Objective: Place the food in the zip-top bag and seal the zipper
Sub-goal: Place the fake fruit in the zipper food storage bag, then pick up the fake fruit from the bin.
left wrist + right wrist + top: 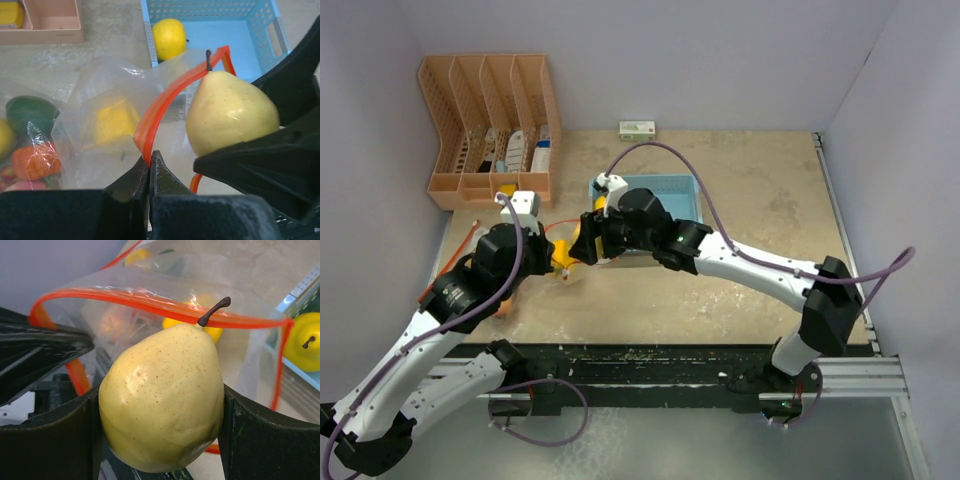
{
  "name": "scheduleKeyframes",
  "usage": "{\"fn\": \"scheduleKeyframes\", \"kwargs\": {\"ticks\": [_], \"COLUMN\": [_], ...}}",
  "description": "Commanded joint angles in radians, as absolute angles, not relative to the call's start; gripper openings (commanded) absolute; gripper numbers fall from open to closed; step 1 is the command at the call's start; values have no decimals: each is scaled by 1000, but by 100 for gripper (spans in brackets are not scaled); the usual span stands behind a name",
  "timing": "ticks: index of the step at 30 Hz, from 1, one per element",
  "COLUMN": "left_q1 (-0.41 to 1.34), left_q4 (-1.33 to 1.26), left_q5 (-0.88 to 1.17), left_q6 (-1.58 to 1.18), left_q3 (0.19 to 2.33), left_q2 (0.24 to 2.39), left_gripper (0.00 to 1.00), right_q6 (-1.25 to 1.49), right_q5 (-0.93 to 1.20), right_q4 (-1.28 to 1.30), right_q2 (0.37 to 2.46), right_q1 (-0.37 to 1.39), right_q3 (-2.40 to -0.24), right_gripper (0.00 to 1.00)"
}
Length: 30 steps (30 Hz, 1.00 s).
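**Pear poised at the bag's open mouth**

The right pincer is opening around a pale yellow pear, stem up, just in front of the open zip-top bag. The left pincer is pinched tight on the bag's orange zipper rim. Inside the bag lies a yellow piece. Beyond it, a round yellow fruit sits in the light-blue basket on the table.
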State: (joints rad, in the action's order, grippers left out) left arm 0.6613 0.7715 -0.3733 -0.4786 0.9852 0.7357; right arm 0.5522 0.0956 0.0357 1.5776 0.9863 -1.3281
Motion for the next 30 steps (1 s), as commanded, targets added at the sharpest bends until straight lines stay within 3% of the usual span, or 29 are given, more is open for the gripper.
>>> {"fn": "scheduleKeyframes", "kwargs": {"ticks": [1,5,17,22,30], "left_q1": [658,658,658,657,658], "left_q4": [732,738,756,804,868], "left_q5": [-376,-375,-408,-486,-574], "left_q6": [-477,-474,-472,-433,-363], "left_q3": [1033,1037,1038,1145,1295], "left_q2": [727,723,708,685,679], "left_gripper": [0,0,0,0,0], "right_q6": [555,541,576,604,550], "right_q5": [58,-11,-194,-228,-183], "right_q4": [-14,31,179,294,269], "right_q2": [1614,1628,1478,1577,1821], "right_q1": [989,989,958,827,716], "right_q3": [-1406,-1455,-1426,-1511,-1639], "right_gripper": [62,99,99,99,100]}}
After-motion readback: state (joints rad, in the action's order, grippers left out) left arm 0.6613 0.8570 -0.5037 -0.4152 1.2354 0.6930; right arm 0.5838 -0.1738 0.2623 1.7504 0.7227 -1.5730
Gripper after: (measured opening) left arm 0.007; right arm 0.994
